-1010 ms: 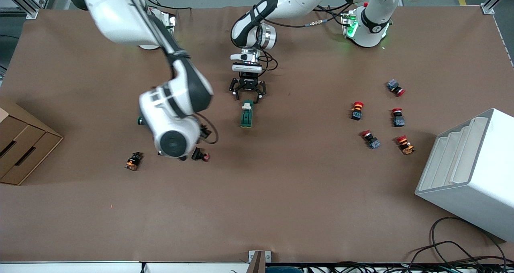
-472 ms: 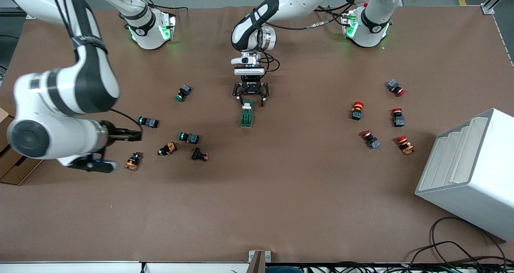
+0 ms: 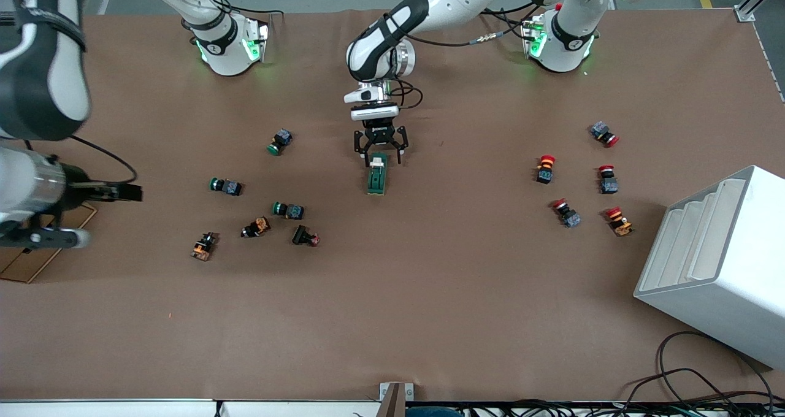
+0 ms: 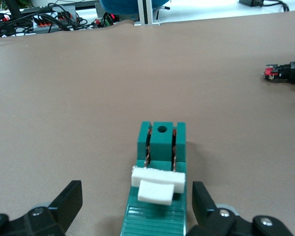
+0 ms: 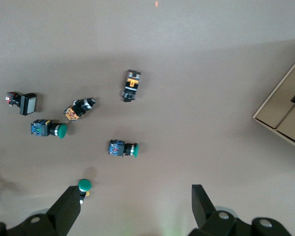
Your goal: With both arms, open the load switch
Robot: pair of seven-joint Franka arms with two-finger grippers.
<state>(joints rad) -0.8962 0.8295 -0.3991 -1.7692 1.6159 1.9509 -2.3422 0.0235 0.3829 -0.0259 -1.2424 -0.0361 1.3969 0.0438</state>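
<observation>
— So, where's the load switch [image 3: 376, 173] sitting?

— Near the middle of the table [image 3: 429, 294], lying lengthwise, with its white lever [image 3: 377, 160] at the end that points toward the arms' bases. From the front camera it's just a dark green block with a pale tab.

— And the left wrist camera gives more?

— Much more. Up close you see the white lever [image 4: 159, 184] standing over the ribbed green body [image 4: 157, 187], plus two slots with copper strips and a round hole in the top. A button with a red end [image 4: 285, 73] lies well apart from it on the brown surface.

— Where's the left gripper [image 3: 379, 153]?

— Right at the lever end of the switch. Its fingers [image 4: 69, 201] are spread, one on each side of the block, not touching it.

— The right arm?

— The front camera shows the big arm at the right arm's end of the table, above the cardboard box [image 3: 24, 263]; the fingers show there too. Its own wrist camera shows them as well: the right gripper [image 5: 137, 206] has its fingers [image 5: 69, 204] spread wide with nothing between them, high over a scatter of green-capped buttons [image 5: 123, 148] and an orange-marked one [image 5: 132, 84], with the box corner [image 5: 285, 113] at the edge.

— Anything else?

— Red-capped buttons [image 3: 544, 168] lie toward the left arm's end, near a white stepped bin [image 3: 723, 263].
</observation>
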